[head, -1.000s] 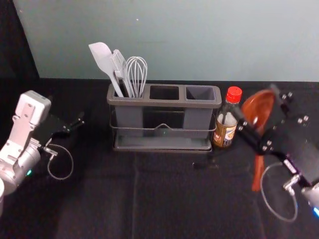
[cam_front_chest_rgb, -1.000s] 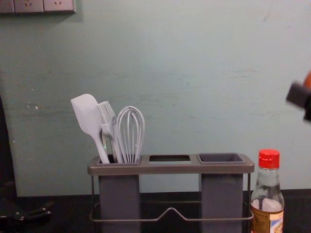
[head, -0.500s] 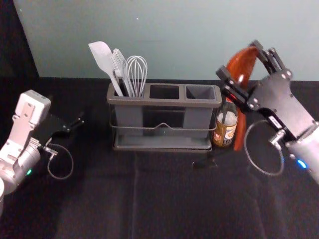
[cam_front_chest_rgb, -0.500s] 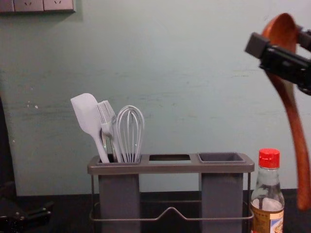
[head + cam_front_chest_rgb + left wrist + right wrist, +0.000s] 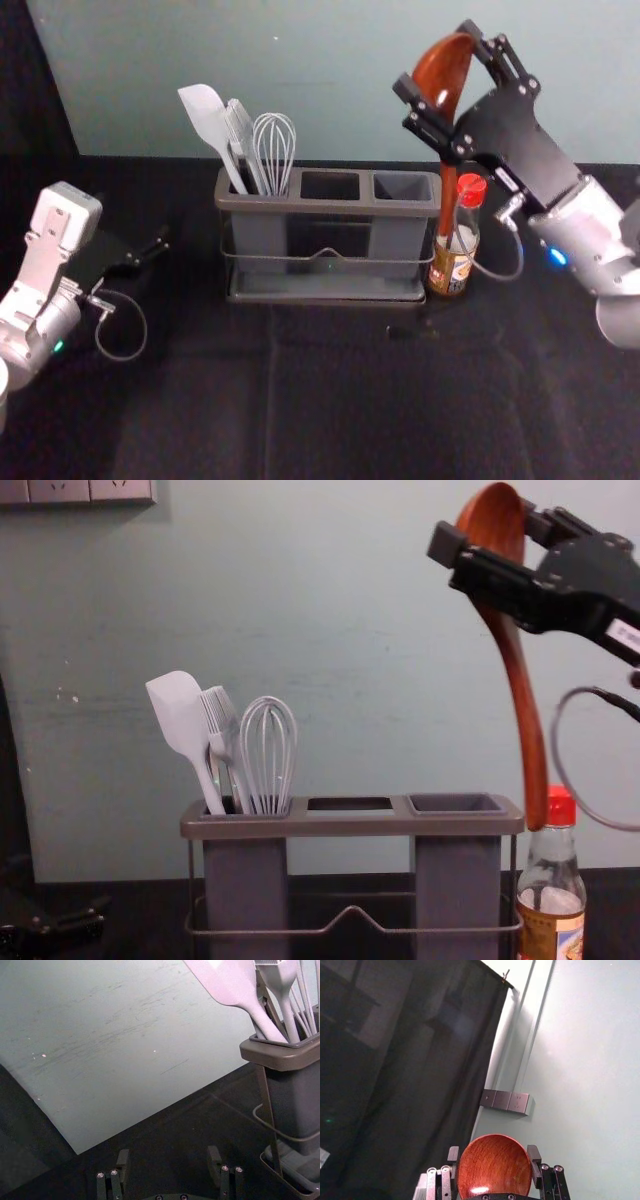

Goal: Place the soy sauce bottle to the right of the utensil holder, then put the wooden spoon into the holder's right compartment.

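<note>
My right gripper (image 5: 446,82) is shut on the bowl of the wooden spoon (image 5: 447,190), whose handle hangs down. In the chest view the right gripper (image 5: 495,542) is high at the right, and the tip of the spoon (image 5: 532,750) overlaps the bottle's cap. In the right wrist view the spoon's bowl (image 5: 495,1166) lies between the fingers of the right gripper (image 5: 494,1160). The soy sauce bottle (image 5: 450,268) stands upright just right of the utensil holder (image 5: 326,290). My left gripper (image 5: 150,255) is parked at the left; in its wrist view the left gripper (image 5: 168,1162) is open.
A white spatula (image 5: 210,125), a brush (image 5: 240,135) and a whisk (image 5: 274,145) stand in the holder's left compartment. The middle and right compartments hold nothing visible. A wall (image 5: 350,600) rises behind the table, with sockets (image 5: 90,490) at its upper left.
The right gripper has carried the spoon leftward and upward, from right of the bottle to between bottle and holder as seen from the head. The bottle and the left arm have stayed put.
</note>
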Controlling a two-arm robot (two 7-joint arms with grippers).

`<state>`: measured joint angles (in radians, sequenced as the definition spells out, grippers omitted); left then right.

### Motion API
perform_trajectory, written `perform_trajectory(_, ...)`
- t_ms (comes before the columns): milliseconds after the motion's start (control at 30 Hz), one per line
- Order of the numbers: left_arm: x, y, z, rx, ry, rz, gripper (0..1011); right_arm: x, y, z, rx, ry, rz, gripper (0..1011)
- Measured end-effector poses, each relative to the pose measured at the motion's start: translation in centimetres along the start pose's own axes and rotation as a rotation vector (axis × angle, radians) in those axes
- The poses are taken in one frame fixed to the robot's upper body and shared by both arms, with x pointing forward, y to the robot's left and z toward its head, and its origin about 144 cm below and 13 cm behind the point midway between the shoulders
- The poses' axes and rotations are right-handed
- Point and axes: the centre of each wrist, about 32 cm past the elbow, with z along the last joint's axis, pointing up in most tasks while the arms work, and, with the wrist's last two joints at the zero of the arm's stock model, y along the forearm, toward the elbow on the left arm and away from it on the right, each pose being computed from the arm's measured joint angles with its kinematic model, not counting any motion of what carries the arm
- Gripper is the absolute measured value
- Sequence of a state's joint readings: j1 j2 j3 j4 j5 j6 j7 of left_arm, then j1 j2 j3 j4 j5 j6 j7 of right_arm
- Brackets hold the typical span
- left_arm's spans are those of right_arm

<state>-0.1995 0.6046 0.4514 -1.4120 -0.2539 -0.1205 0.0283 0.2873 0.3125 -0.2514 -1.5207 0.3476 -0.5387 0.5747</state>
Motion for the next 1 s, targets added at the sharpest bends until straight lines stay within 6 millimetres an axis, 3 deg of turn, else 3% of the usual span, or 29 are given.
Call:
perform_trajectory(533,0.0,0.0,0.0,0.0,0.0,0.0,1005,1.2,3.8,-2.7,0.069,-0.051,-0.014,839)
perform_trajectory(1000,0.0,0.0,0.0,0.0,0.0,0.0,1005,0.7,4.3,-5.4,0.096,-0.089,0.009,839)
